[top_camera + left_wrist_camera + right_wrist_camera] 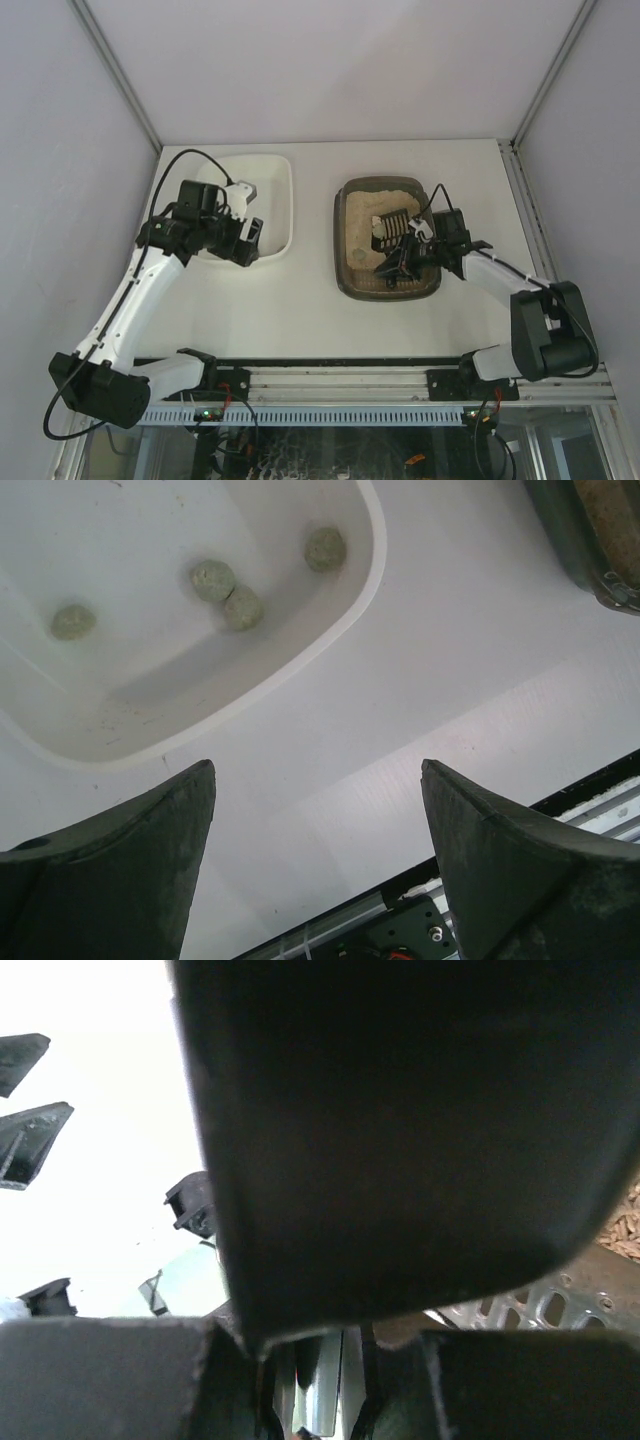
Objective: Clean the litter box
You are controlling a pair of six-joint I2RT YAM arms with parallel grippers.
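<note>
The litter box [346,284], a dark brown tray of beige litter, sits right of centre; its corner shows in the left wrist view [556,530]. My right gripper [416,246] is shut on the handle of a black slotted scoop [392,228] held over the litter. In the right wrist view the dark scoop [400,1130] fills most of the frame above the right gripper [320,1365], with its slots [540,1307] and some litter [626,1232] at the right edge. My left gripper [246,240] [315,810] hangs open and empty over the near rim of the white tub.
The white tub [285,205] [340,630] stands left of the litter box and holds several grey-green clumps [213,580]. White table [300,310] lies between the two containers. The black rail [420,920] runs along the near edge.
</note>
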